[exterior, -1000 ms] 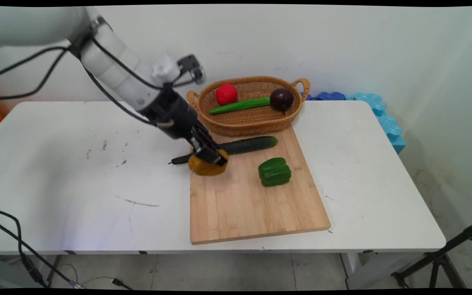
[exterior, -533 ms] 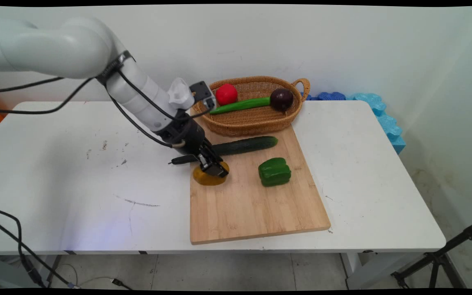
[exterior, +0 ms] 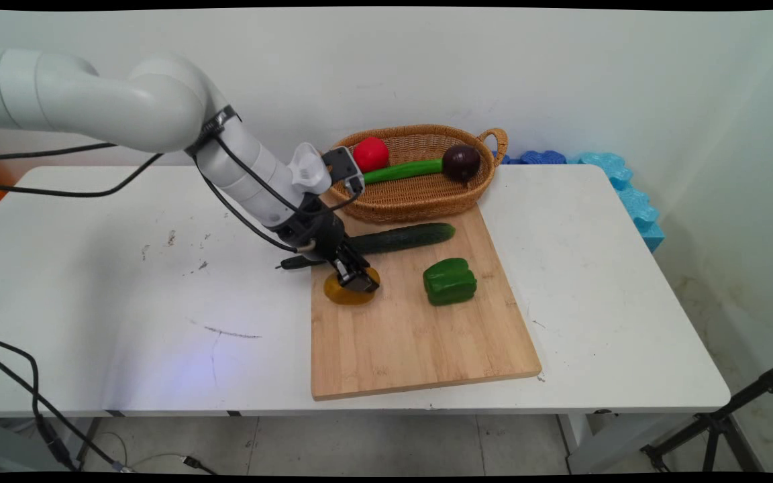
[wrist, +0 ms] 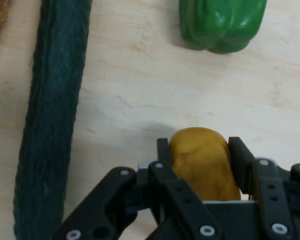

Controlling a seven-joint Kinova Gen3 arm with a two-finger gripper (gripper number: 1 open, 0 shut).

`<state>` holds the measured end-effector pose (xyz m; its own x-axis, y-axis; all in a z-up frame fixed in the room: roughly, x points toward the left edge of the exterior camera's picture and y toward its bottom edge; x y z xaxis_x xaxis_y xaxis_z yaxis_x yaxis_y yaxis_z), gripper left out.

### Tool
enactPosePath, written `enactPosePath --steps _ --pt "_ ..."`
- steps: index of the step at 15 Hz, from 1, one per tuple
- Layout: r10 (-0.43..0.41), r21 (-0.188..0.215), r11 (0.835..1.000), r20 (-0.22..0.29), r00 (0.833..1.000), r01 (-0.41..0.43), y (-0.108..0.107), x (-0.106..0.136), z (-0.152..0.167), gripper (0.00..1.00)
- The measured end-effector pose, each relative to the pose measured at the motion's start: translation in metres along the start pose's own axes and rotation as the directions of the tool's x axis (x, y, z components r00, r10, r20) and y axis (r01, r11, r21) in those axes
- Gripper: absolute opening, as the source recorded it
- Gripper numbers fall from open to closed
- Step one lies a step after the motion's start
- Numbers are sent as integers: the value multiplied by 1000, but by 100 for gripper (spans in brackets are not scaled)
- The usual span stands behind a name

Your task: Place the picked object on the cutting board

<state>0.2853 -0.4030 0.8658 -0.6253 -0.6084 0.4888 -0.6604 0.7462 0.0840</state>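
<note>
Yellow potato (wrist: 204,161) clamped between the pincer (wrist: 200,150) fingers (snugly), on the cutting board (exterior: 413,335), cucumber (wrist: 50,115) beside.

Gripper (wrist: 200,150) clamps a yellow potato (wrist: 202,160) between cucumber (wrist: 50,125) and green pepper (wrist: 222,22)

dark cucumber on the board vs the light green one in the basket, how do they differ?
The dark cucumber is deep green, thicker and longer; the light green cucumber is paler and slimmer. The dark one lies on the cutting board, with its stem end past the board's left edge; the light one lies inside the wicker basket, between a red and a dark purple vegetable. Both lie roughly left to right.
</note>
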Motion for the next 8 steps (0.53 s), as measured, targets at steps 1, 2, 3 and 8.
enactPosePath --steps 1,2,3,8 --pt "1 2 1000 -2 1000 -1 0 0 2 0" --pt "2 4 1000 -4 1000 -2 0 1 5 0" --pt "2 6 1000 -7 1000 -2 0 1 7 0" --pt "-3 6 1000 -20 1000 3 1 3 12 100"
